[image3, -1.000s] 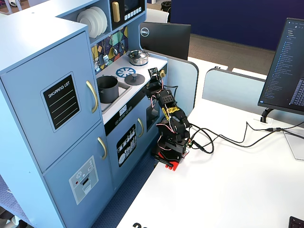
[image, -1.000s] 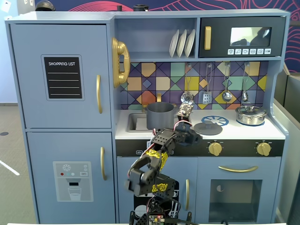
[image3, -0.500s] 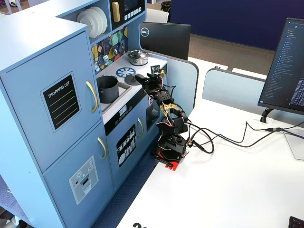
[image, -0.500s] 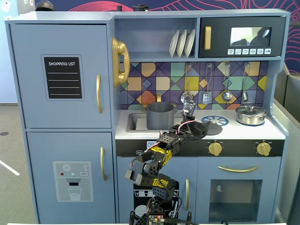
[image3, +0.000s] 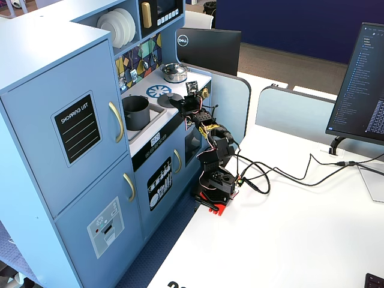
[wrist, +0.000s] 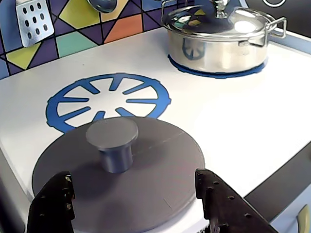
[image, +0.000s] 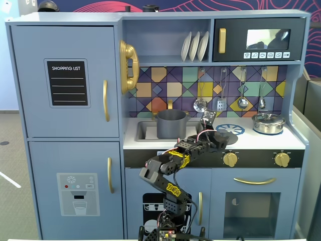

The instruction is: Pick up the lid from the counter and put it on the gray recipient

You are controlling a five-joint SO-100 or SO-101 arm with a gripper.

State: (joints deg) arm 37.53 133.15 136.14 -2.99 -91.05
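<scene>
Reaching farther over the surface [wrist: 233, 121] than a second ago, the hand [wrist: 133, 204] now hangs spread wide, its fingers [wrist: 51, 204] straddling the lid [wrist: 155, 165] near the front edge.

The flat round dark gray lid [wrist: 146, 174] has a matt, smooth, plastic-looking surface, as does its short knob [wrist: 112, 141]. The white counter [wrist: 218, 121] is smooth with a slight sheen; the blue burner ring [wrist: 108, 103] looks printed flat on it. The small polished steel pot [wrist: 218, 39] is mirror-glossy metal. The tall dark gray pot [image: 171, 124] looks matt. The black gripper [wrist: 133, 206] fingers [wrist: 218, 204] appear rough, layered plastic.
</scene>
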